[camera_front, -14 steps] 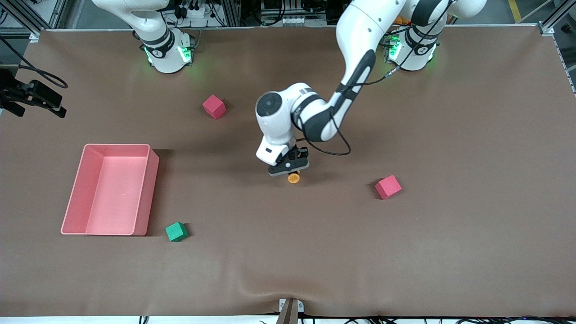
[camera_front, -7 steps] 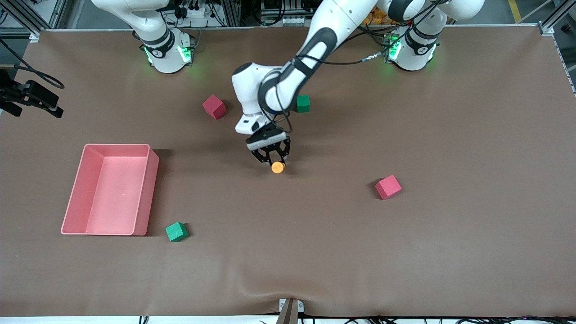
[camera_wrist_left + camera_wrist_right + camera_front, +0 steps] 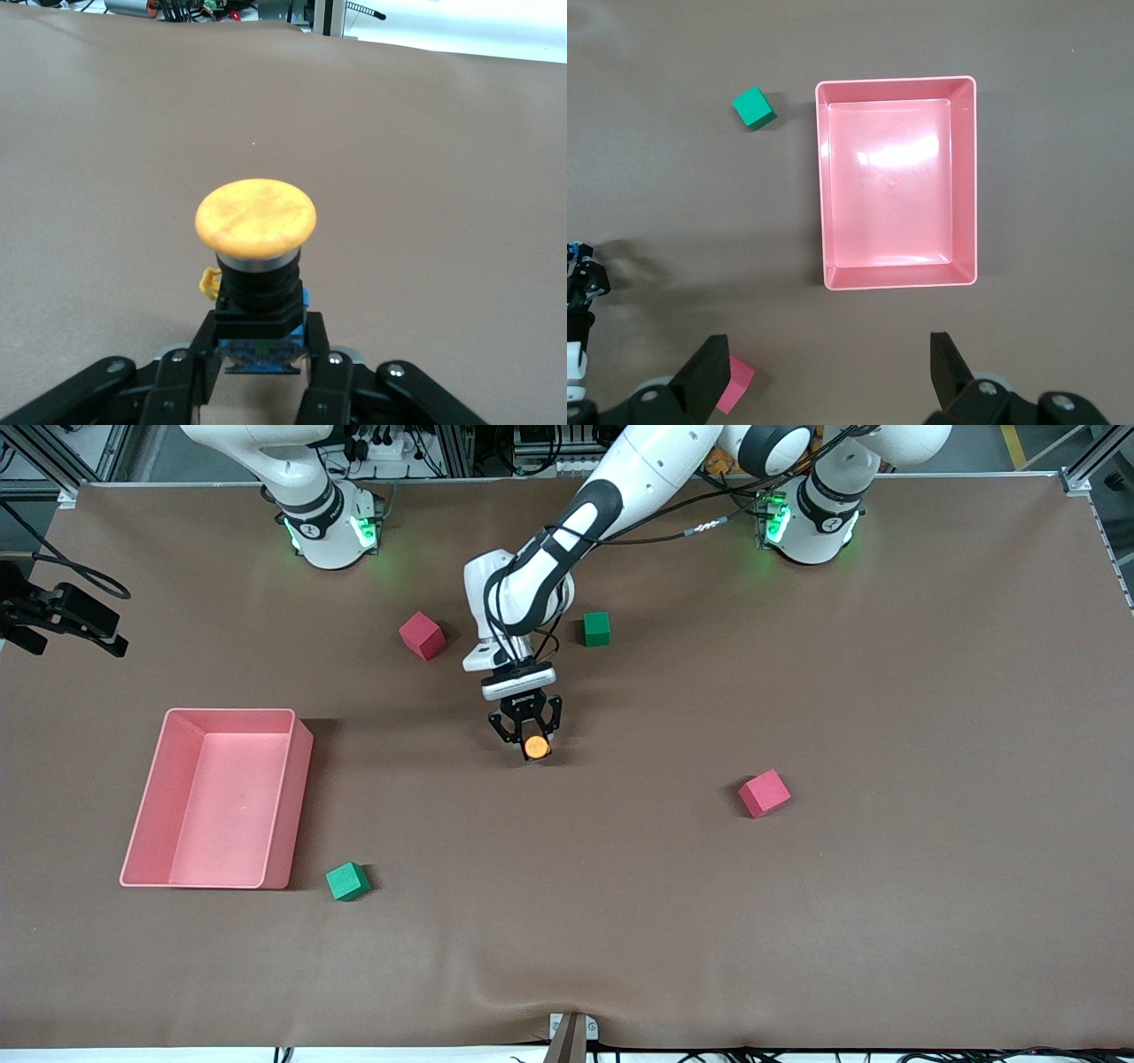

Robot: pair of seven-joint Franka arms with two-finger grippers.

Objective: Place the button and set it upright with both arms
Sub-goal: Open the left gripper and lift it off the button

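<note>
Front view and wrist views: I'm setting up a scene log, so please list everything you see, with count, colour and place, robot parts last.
button: one, orange cap, black body, bluish end; gripped in the left gripper over the middle of the table.
pink cubes: two; one near the right arm's base, one toward the left arm's end.
green cubes: two; one beside the left arm's wrist, one beside the tray's nearer corner.
tray: one, pink, nothing in it, toward the right arm's end.
table: one, brown cover.
left gripper: black, shut on the button's body.
right gripper: black, open, waiting high over the tray; seen in the front view and the right wrist view.
</note>
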